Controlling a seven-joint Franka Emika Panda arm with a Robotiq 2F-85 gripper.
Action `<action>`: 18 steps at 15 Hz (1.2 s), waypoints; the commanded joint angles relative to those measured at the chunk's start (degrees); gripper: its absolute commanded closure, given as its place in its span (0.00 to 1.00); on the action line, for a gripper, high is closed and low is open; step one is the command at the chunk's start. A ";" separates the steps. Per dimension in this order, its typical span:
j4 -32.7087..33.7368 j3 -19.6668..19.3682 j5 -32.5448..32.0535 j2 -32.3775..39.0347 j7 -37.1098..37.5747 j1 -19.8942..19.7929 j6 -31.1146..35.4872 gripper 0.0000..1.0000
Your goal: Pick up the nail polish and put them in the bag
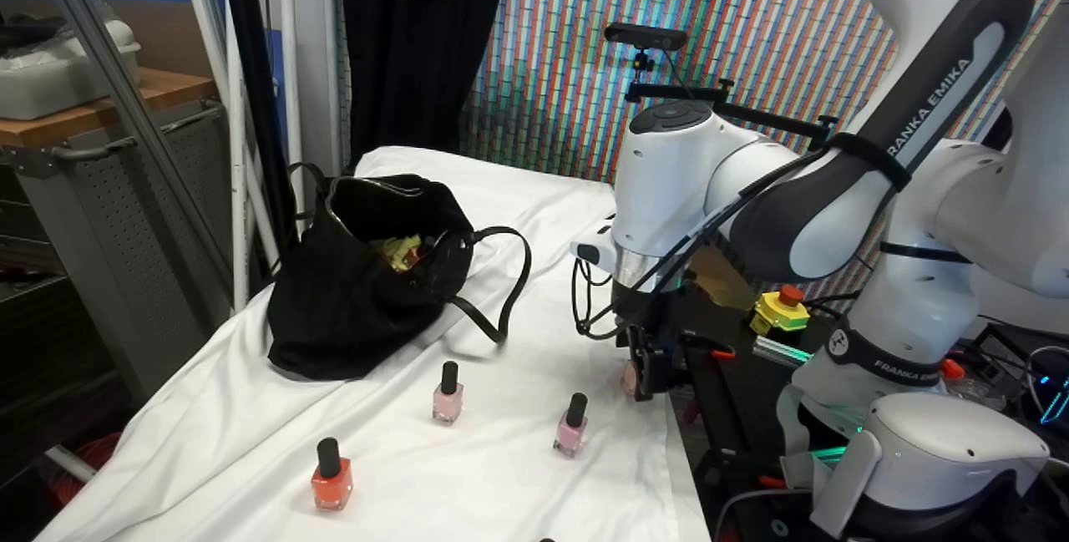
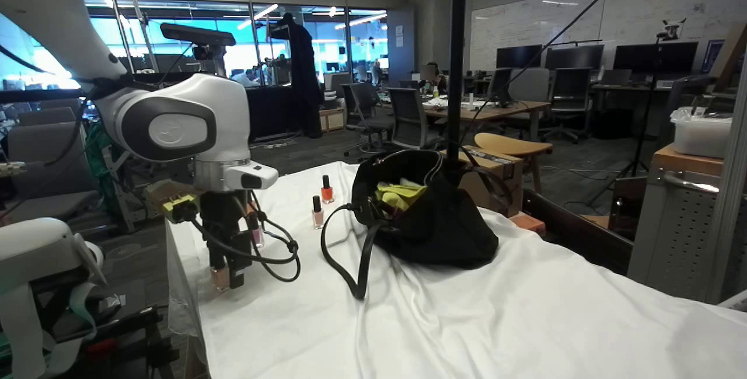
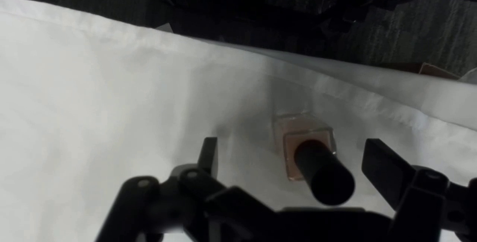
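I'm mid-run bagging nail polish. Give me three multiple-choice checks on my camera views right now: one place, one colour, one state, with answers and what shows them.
1. Where is the black handbag?
A. On the floor
B. On an office chair
C. On the white cloth

2. What colour are the visible nail polish caps?
A. Black
B. White
C. Gold

3. What state is the gripper in?
A. Shut on the handbag
B. Open, with a peach nail polish bottle between its fingers
C. Shut, holding nothing

1: C, as both exterior views show it resting there.
2: A, as every cap that shows looks black.
3: B, as the wrist view shows cloth between bottle and each finger.
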 commanded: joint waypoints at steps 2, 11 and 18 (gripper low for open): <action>0.05 -0.40 1.58 -1.31 -4.06 -0.24 -3.70 0.00; -0.16 -0.90 0.70 -0.57 -7.51 -0.64 -3.13 0.60; -0.08 -2.09 0.97 -1.15 -10.94 -1.60 -2.01 0.85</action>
